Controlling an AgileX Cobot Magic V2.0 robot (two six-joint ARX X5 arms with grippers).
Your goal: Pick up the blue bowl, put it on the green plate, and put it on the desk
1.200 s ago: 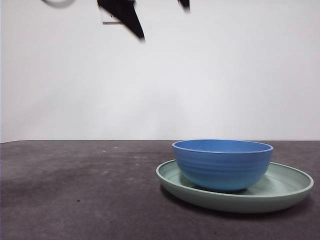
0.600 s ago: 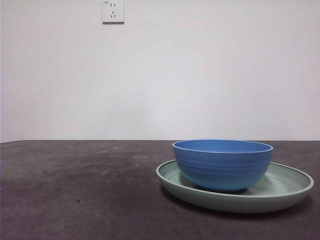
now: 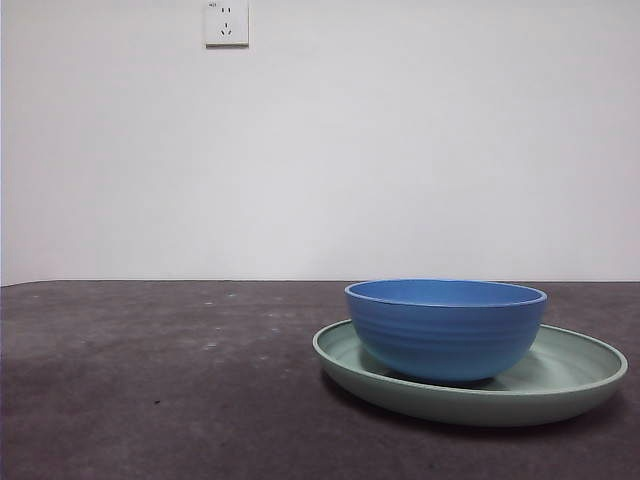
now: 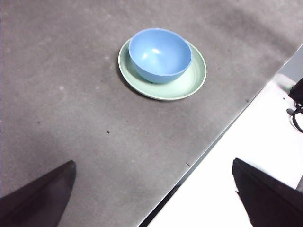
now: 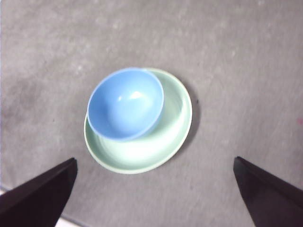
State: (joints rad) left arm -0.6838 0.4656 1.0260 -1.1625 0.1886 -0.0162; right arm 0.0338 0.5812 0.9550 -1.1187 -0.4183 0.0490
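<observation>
Bowl and plate sit stacked on the flat, dark grey-brown, speckled matte worktop (image 3: 160, 380): the round, deep, glossy medium-blue bowl (image 3: 445, 328) with faint ridges on its outside stands upright inside the wide, shallow, pale mint-green glossy plate (image 3: 580, 378). From above, the bowl (image 5: 125, 104) rests off-centre on the plate (image 5: 175, 127), close to one part of the rim, leaving a broad crescent of bare green on the other side. Nothing lies inside the bowl (image 4: 160, 54).

Both arms are raised well above the worktop and out of the front view. The left claw (image 4: 156, 194) is released, its two black jaws spread wide, with the plate (image 4: 191, 80) far below and nothing between them. The right claw (image 5: 154, 194) is likewise released and hangs almost directly over the stacked pair, gripping nothing.

A white wall socket (image 3: 226, 22) is mounted on the pale wall behind.
</observation>
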